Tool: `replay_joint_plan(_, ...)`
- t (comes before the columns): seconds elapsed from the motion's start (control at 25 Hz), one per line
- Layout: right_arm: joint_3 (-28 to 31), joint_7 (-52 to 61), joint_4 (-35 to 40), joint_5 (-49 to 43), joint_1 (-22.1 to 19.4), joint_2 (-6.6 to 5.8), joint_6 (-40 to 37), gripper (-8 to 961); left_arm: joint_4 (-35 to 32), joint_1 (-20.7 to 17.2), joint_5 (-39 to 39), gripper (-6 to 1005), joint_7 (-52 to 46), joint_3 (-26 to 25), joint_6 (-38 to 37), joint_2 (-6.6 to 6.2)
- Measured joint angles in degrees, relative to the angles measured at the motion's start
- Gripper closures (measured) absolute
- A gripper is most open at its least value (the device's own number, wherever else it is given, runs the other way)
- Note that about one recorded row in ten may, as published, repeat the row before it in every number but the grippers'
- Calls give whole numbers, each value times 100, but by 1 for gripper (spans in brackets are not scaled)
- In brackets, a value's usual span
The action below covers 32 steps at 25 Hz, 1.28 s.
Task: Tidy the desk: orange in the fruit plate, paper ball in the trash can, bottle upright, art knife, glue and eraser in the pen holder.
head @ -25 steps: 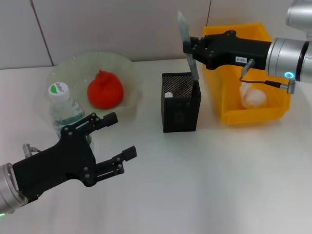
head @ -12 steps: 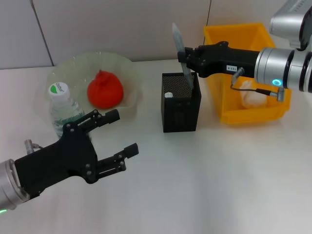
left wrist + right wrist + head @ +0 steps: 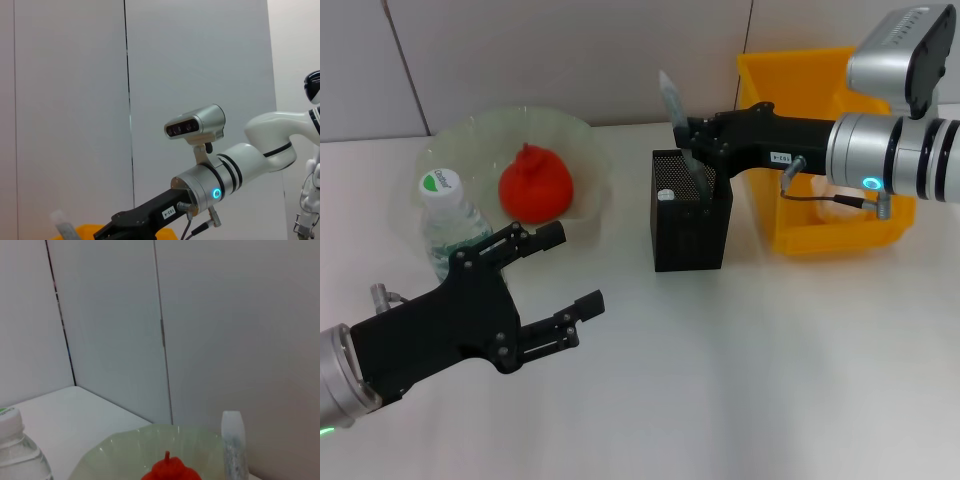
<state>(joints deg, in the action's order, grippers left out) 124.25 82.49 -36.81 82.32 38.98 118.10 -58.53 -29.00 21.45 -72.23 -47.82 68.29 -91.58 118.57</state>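
Between the right gripper's [image 3: 686, 150] pinching jaws, a slim grey art knife [image 3: 678, 125] enters the black mesh pen holder [image 3: 691, 211]; orange, bottle, paper seem sorted. Left gripper [image 3: 556, 281] spread.

The pen holder [image 3: 691, 212] is black metal mesh, matt, while the trash can [image 3: 820, 232] is smooth, bright yellow plastic. The fruit plate [image 3: 582, 140] looks like translucent pale-green glass (faintly glossy), the orange [image 3: 535, 186] matt-skinned, the bottle [image 3: 450, 226] clear plastic.

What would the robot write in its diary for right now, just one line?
right end effector: lowering art knife into pen holder | left end effector: open, idle by bottle | orange: in fruit plate
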Motion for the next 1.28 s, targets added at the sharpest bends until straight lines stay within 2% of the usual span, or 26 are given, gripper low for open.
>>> replay_joint_plan(0.24, -6, 3, -76, 6, -28, 2, -28, 819, 0, 0, 4, 194, -9, 0, 0, -1)
replay_joint_plan(0.44, -15, -28, -203, -5, -41, 4, -57, 577, 5, -3, 8, 194, -22, 0, 0, -15)
replay_joint_plan(0.68, -15, -61, -469, 9, -188, 8, -198, 330, 9, -17, 8, 194, -27, -26, -2, -19)
replay_joint_plan(0.84, -14, -67, -927, 38, -489, 95, -347, 185, 9, -33, 8, 194, -54, -112, -21, -19)
replay_joint_plan(1.08, -12, 103, -1140, 46, -718, 105, -448, 186, -47, -42, -6, 194, -152, -123, -112, -25)
replay_joint_plan(1.28, 14, -69, -1385, 121, -1094, 107, -912, 186, -62, -24, -19, 194, -273, -126, -129, -40)
